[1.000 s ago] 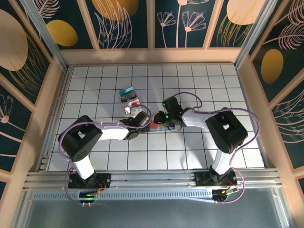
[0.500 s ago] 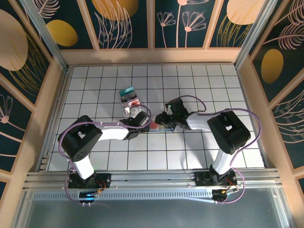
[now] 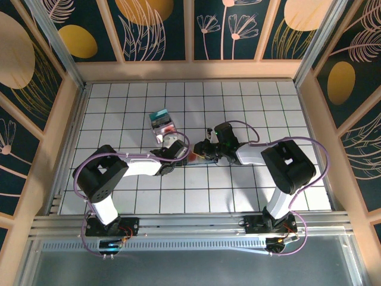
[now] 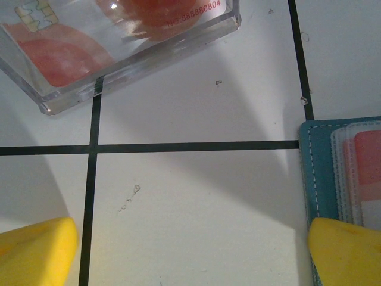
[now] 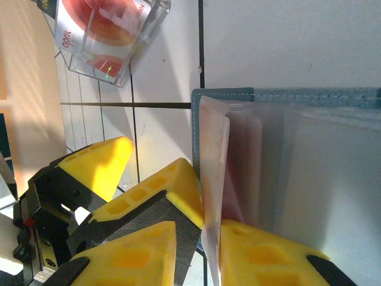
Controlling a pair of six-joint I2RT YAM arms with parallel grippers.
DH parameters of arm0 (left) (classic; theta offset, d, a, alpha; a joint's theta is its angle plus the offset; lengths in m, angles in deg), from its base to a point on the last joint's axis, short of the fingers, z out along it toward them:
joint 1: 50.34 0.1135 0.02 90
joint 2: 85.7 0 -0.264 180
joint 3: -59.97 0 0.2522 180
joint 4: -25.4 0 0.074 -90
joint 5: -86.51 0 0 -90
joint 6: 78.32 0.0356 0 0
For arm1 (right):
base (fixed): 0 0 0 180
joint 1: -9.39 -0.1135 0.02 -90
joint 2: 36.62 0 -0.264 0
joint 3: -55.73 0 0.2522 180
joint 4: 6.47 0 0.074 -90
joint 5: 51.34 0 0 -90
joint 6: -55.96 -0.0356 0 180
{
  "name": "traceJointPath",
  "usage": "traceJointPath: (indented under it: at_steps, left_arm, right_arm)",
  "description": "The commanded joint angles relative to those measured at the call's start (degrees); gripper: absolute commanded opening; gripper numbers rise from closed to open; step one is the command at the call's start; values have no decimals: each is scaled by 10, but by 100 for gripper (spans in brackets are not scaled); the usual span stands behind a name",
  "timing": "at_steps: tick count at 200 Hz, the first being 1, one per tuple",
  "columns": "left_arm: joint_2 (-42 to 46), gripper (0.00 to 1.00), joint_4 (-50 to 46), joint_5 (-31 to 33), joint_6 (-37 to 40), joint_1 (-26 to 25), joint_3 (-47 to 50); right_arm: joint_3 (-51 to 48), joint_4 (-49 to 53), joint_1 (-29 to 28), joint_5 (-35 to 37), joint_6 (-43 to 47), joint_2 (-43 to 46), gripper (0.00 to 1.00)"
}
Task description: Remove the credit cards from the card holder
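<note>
The card holder [image 3: 195, 157] lies open near the middle of the tabletop, a little toward the near edge, with both arms meeting over it. Your right fingers [image 5: 262, 259] are drawn in narrow and look to be pinching a thin pale sheet [image 5: 212, 161] that stands up from the holder's edge. From the right wrist view you cannot tell whether that sheet is a card or only the clear pocket film. A red-pink card [image 4: 370, 170] sits in a pocket just behind it.

Your left fingers [image 4: 36, 253] are spread as wide as they go and hold nothing. One pad rests at the holder's stitched edge and the other sits on bare tabletop well to the side, so the holder is pressed down but not gripped.

That is the main risk. If you pull with the right arm now, the whole holder may lift or slide with it, because only one finger presses it down. If the pinch has pocket film and not a card, the pull will only drag or fold the holder. A thin, slick card held by its edge can also slip out or twist free partway.

The two sets of fingers are very close together, so a sideways correction by either arm could knock the other. The clear box [image 4: 137, 59] lies just toward the far left corner from the holder, and a wide sweep of the left arm could shove it.
</note>
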Motion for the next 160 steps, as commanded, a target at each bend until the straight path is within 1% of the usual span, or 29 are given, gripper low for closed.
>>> traceJointPath:
  at_steps: [1, 42, 62, 107, 110, 118, 160]
  left_arm:
    - [-9, 99, -47, -14, 5, -10, -3]
    - [-7, 99, -56, -8, -2, -9, -7]
    - [-8, 99, -67, -3, -11, -9, -12]
    - [-16, 99, -90, 5, -24, -9, -21]
    - [-16, 99, -90, 5, -25, -9, -21]
    - [-17, 99, -91, 5, -25, -9, -21]
    - [-17, 99, -94, 8, -27, -10, -20]
  right_arm:
    - [5, -35, -1, -17, -6, -10, 25]
    - [7, -48, 1, -28, -11, -17, 25]
    - [1, -53, 6, -34, -11, -8, 22]
    - [-32, -96, 17, -55, -29, 18, 22]
    - [-34, -99, 32, -56, -30, 21, 21]
    - [-39, -105, 37, -59, -33, 24, 21]
    - [-46, -94, 44, -54, -30, 31, 21]
